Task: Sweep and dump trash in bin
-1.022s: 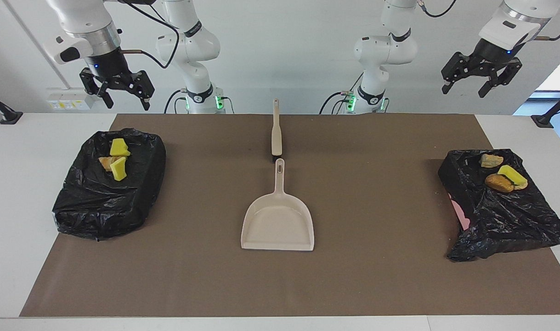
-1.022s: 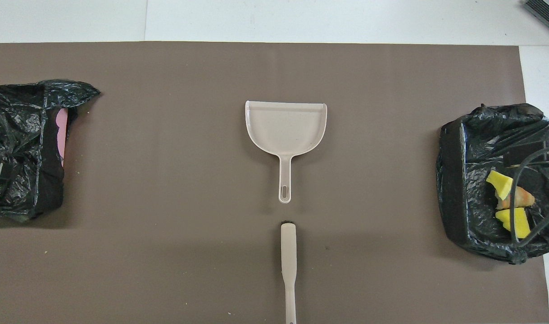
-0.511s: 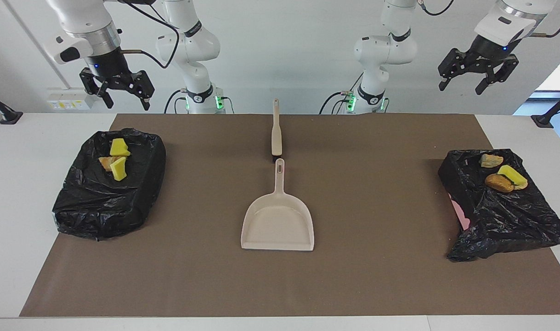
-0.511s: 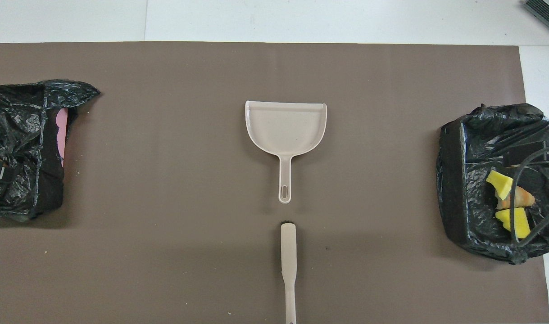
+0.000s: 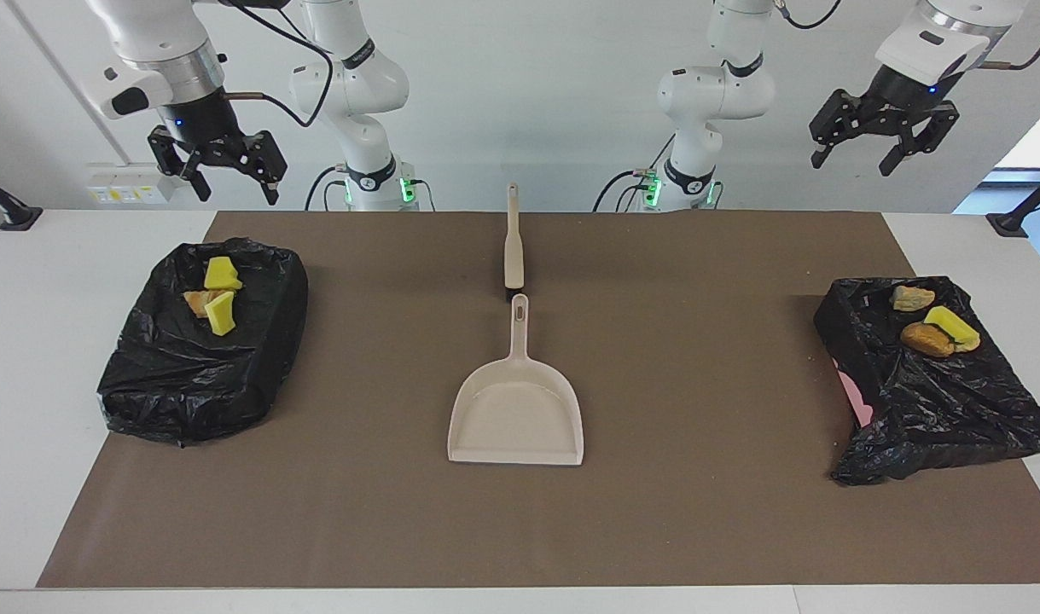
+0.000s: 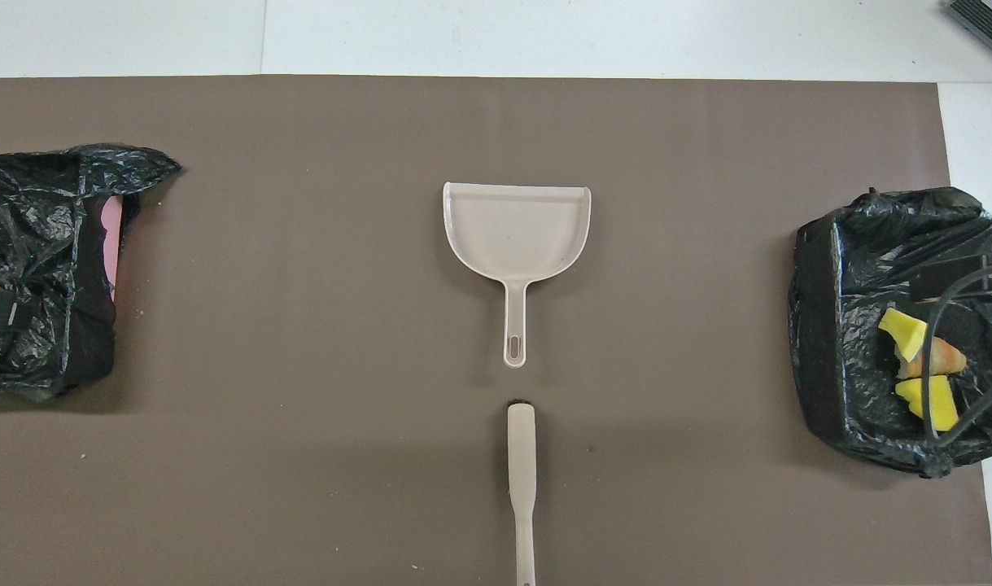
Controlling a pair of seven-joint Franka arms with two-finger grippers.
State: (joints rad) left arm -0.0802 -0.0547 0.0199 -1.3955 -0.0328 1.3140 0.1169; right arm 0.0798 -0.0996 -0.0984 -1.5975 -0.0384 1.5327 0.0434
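Both sets of jaws hang spread and empty. The right jaws are raised above the bin at the right arm's end of the tabletop; the left jaws are raised above the other bin at the left arm's end.

Clock read in the facing view: the trash lies in the 9 o'clock bin, and more scraps in the 3 o'clock bin. None shows on the mat.

The dustpan sits at centre, the brush at its 12 o'clock.

The sponges and bread lumps look light and soft; I judge a brush would shift them easily. The brush and dustpan look stiff, best held by their handles.
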